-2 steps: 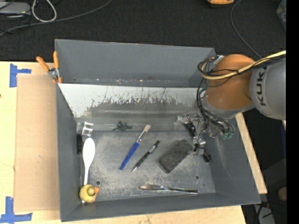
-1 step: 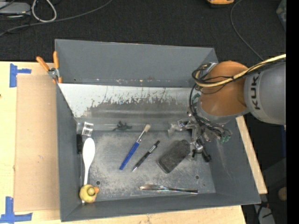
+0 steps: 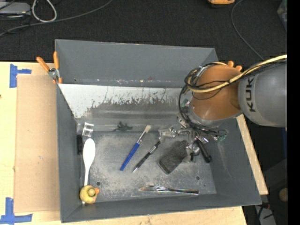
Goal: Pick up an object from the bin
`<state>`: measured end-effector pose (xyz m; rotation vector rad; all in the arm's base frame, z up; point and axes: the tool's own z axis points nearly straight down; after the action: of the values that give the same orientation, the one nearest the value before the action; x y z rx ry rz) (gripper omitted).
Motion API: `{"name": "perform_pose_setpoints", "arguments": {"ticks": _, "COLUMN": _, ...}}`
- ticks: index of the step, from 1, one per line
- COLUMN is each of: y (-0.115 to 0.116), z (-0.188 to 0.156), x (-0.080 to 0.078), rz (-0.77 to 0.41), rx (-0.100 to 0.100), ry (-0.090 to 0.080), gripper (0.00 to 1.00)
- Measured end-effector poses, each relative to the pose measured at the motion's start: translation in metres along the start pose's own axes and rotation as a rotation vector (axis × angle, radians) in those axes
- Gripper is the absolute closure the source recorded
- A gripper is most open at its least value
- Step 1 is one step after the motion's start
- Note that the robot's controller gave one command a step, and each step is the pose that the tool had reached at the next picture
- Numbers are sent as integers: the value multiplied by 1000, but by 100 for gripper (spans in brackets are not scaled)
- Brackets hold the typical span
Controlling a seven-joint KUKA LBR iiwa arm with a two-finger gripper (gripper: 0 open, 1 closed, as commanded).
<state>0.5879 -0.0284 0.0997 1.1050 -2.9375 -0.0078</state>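
Observation:
My gripper hangs low over the right part of the bin floor, its two fingers spread open with nothing between them. A dark grey rectangular block lies just left of the fingertips, close to the left finger; whether they touch I cannot tell. A thin black brush lies slanted further left. Beside it rests a blue-handled brush with a pale tip.
A slim dark-tipped brush lies along the front wall. A white spoon and a yellow rubber duck sit at the left wall. A small dark scrap lies near the back. The arm's orange cover and cables hang above the gripper.

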Motion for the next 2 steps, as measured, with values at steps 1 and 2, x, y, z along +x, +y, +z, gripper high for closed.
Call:
{"name": "perform_pose_setpoints", "arguments": {"ticks": 1, "y": -16, "z": 32, "x": 14, "rz": -53, "rx": 2, "ry": 1, "gripper": 0}}
{"name": "perform_pose_setpoints", "arguments": {"ticks": 2, "y": -5, "z": 30, "x": 16, "rz": -85, "rx": 1, "ry": -3, "gripper": 100}}
